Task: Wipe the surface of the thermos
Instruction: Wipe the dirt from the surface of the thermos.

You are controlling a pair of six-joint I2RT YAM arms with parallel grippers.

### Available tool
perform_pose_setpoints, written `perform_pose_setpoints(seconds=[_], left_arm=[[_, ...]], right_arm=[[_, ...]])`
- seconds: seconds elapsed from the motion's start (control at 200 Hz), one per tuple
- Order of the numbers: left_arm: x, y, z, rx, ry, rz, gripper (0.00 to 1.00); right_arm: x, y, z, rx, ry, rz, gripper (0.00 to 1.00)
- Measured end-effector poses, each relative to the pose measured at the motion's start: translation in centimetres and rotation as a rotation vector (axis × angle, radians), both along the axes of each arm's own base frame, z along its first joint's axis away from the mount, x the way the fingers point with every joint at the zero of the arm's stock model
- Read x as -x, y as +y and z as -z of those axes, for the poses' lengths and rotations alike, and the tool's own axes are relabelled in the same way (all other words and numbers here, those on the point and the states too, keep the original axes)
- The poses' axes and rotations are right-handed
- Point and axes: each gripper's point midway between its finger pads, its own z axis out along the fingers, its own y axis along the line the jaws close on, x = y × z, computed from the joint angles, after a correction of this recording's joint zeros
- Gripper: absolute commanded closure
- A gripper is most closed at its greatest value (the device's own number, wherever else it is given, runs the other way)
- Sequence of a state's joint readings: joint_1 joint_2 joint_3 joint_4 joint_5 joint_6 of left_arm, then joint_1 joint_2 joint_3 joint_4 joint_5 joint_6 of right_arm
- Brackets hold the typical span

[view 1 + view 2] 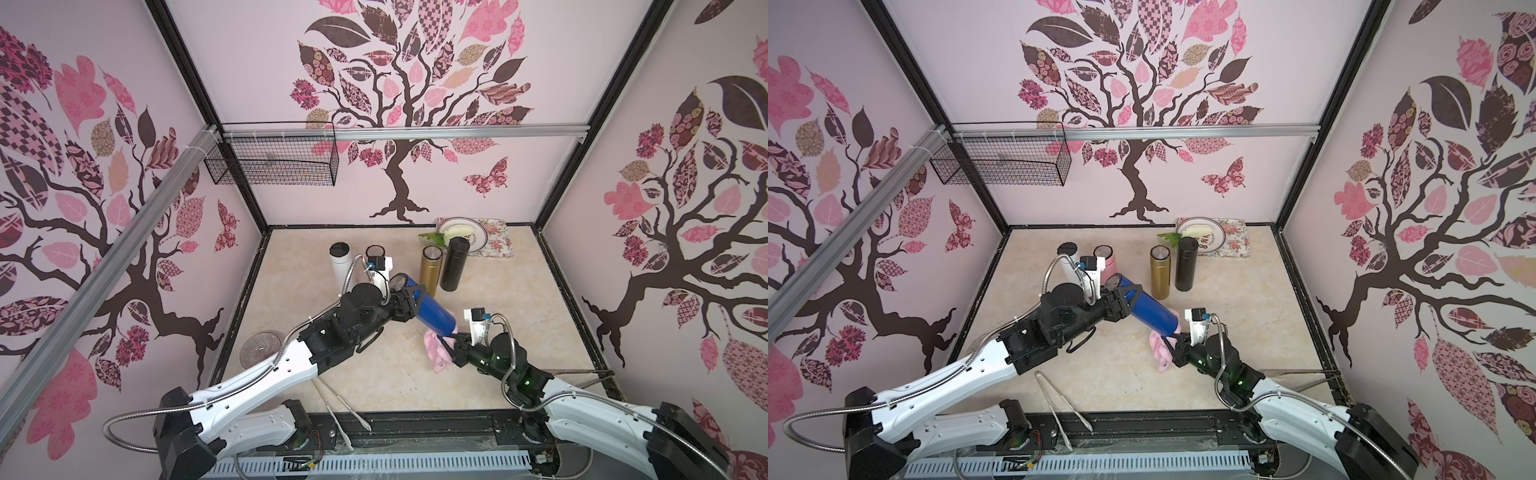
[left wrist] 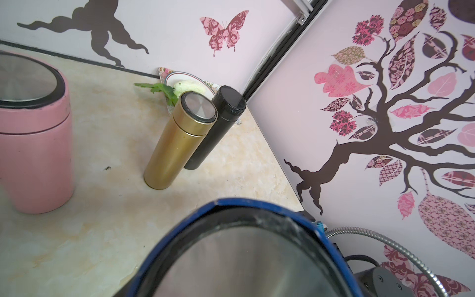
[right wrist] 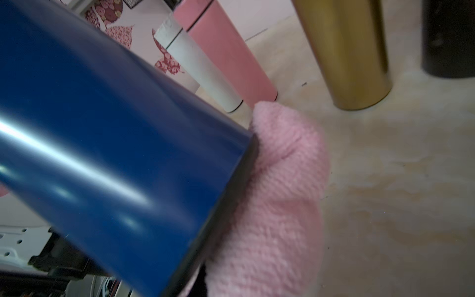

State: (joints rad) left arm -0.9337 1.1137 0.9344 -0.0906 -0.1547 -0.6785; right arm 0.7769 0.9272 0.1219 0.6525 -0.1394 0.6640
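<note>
The thermos (image 1: pixel 432 309) (image 1: pixel 1152 309) is blue with a steel-topped lid. It hangs tilted above the middle of the table, lid end up toward the left. My left gripper (image 1: pixel 411 297) (image 1: pixel 1127 297) is shut on its upper part, just below the lid. In the left wrist view the lid (image 2: pixel 244 257) shows, close up. My right gripper (image 1: pixel 451 343) (image 1: pixel 1173 345) is shut on a pink cloth (image 1: pixel 436 353) (image 1: pixel 1160 351). In the right wrist view the cloth (image 3: pixel 277 192) presses against the bottom rim of the thermos (image 3: pixel 115 141).
A gold flask (image 1: pixel 430 270) and a black flask (image 1: pixel 455 264) stand just behind the thermos. A white flask (image 1: pixel 340 264) and a pink one (image 1: pixel 1104 259) stand at the back left. A plate on a floral tray (image 1: pixel 494 241) sits at the back right. A glass dish (image 1: pixel 259 347) lies left, tongs (image 1: pixel 345 407) near the front edge.
</note>
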Motion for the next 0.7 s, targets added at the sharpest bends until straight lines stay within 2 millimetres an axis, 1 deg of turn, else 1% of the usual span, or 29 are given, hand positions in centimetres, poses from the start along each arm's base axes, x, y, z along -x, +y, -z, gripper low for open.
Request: perform_pose_setpoints(seconds=[0.095,0.165,0.305,0.39,0.505,0.55,0.7], left_arm=[[-0.2,0.1,0.8,-0.035,0.002,-0.006,1.0],[-0.2,0.1,1.0,-0.047,0.001,-0.007,1.0],[-0.3,0.2,1.1,-0.052,0.0,-0.012,1.0],[-0.3,0.3,1.1,-0.055,0.001,-0.018,1.0],[-0.4,0.5,1.0,-0.058,-0.002,-0.029,1.0],[-0.4,0.6,0.9,-0.058,-0.006,-0.037,1.0],[-0.4,1.1,0.0,-0.034,-0.019,-0.052,1.0]], right_arm=[[0.2,0.9,1.1,-0.018,0.049,-0.035,1.0],[0.3,1.3,1.5,-0.036,0.068,-0.048,1.0],[0.3,1.3,1.3,-0.056,0.069,-0.047,1.0],[0.3,1.0,1.2,-0.045,0.064,-0.037,1.0],[0.6,0.3,0.4,-0.025,0.033,-0.023,1.0],[0.6,0.0,-0.2,-0.026,0.011,-0.014,1.0],[0.6,-0.7,-1.7,-0.052,-0.033,0.011,1.0]])
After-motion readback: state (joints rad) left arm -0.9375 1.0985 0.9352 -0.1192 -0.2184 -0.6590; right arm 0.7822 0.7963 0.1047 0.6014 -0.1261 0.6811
